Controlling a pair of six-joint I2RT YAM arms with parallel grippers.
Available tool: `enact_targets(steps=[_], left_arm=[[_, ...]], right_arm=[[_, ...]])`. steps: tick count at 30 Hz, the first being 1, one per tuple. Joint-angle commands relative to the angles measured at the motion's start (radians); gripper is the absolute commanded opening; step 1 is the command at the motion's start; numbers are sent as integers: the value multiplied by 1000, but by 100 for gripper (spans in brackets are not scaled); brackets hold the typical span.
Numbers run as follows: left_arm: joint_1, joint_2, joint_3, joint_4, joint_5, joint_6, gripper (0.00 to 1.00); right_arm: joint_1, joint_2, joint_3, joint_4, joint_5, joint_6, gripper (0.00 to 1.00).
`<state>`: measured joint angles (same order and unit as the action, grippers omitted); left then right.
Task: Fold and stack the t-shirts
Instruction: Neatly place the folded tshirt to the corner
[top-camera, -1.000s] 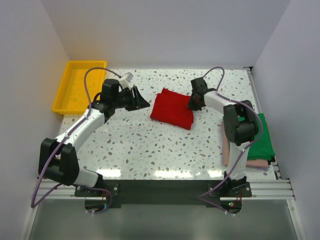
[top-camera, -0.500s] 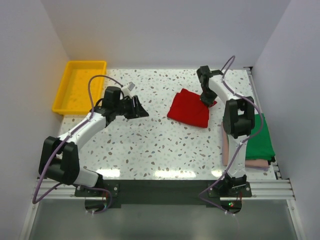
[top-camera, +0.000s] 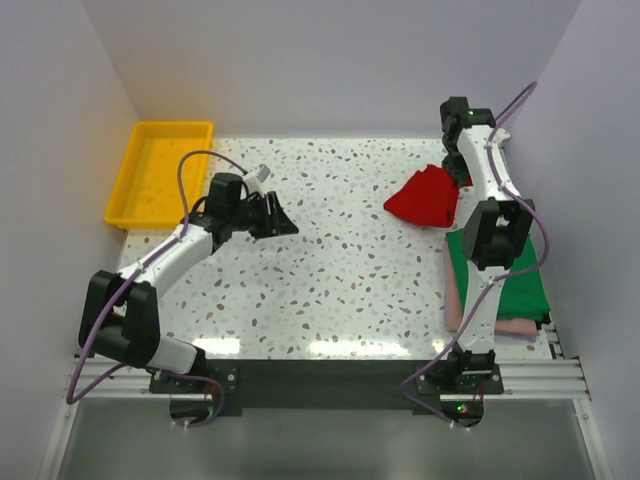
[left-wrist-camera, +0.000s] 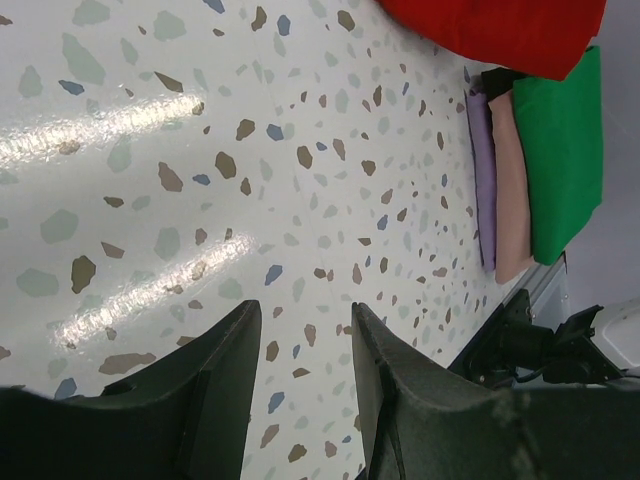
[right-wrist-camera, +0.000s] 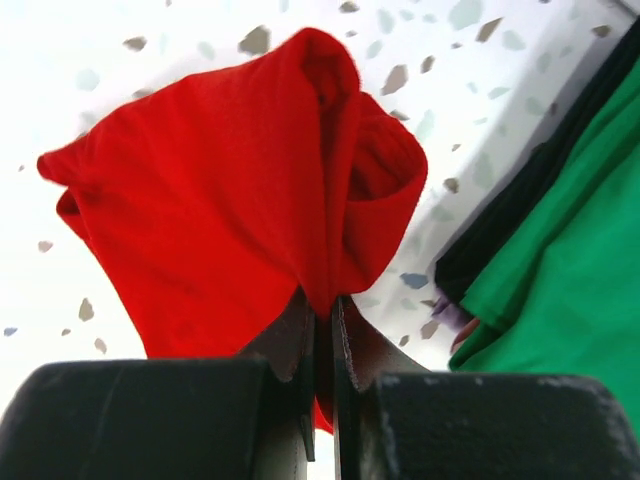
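Your right gripper (right-wrist-camera: 322, 312) has swung right, jaws pinched on a fold of the red t-shirt (right-wrist-camera: 220, 200), which dangles limp and light beside the green t-shirt (top-camera: 515, 280). Your left gripper (left-wrist-camera: 305, 318) gapes empty. Hold folded edges.

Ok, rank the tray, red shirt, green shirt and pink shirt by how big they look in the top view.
Largest: tray and green shirt, about alike; the right arm hides part of the green, so unranked.
Then: red shirt, bunched up.
Smallest: pink shirt, only edges showing under the green.
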<state>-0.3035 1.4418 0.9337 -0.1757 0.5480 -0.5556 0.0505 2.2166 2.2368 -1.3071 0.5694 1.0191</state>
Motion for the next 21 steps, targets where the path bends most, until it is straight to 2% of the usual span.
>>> enact_targets(steps=[1,21], left_arm=[[1,5,-10,41,30,22,46],[1,34,-10,35,40,25,45]], right_arm=[[-32,-113,14,-281,50,24,0],[-135,-373,-29,-279,43,-39,0]])
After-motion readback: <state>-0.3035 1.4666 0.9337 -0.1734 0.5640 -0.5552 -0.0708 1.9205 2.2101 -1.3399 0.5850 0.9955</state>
